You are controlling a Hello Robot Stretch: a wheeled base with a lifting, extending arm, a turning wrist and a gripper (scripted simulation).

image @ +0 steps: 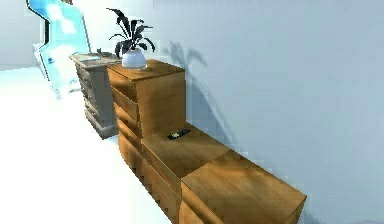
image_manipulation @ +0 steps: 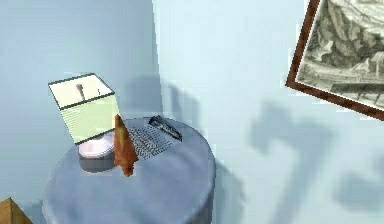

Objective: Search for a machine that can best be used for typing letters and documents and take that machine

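Nearest in the forward view, at 5 o'clock, a low wooden cabinet [image: 240, 190] stands against a pale blue wall [image: 300, 70]. A second cabinet [image: 195, 152] of about the same height touches it toward 11 o'clock, and a small dark object [image: 180, 133] lies on that top near the far edge. Next along the wall rises a tall wooden dresser [image: 150, 95] with drawers. On it sits a rounded white pot [image: 133, 60] holding a dark-leaved plant [image: 130, 32]. Beyond, at 10 o'clock, stands a grey drawer unit [image: 100, 95]. The floor [image: 50, 150] is pale.

In the arm side view a round blue-grey bench [image_manipulation: 170, 190] stands in a corner of pale blue walls. A framed picture [image_manipulation: 345, 50] hangs at 2 o'clock and a wooden corner [image_manipulation: 8, 212] shows at 8 o'clock. On the bench's 9 o'clock side stands a lamp [image_manipulation: 85, 110] with a square pale green shade. Just beside the lamp's base is an upright orange-brown figure [image_manipulation: 123, 148].

Toward 1 o'clock from that figure, near the middle of the top, lies a flat grey slab [image_manipulation: 152, 143]. It is thin and roughly rectangular, and its upper face carries a fine grid like rows of keys. Whether it is the typing machine cannot be told. A dark curved thing [image_manipulation: 165, 127] lies at its far edge, toward the wall. The pincer's state cannot be told.
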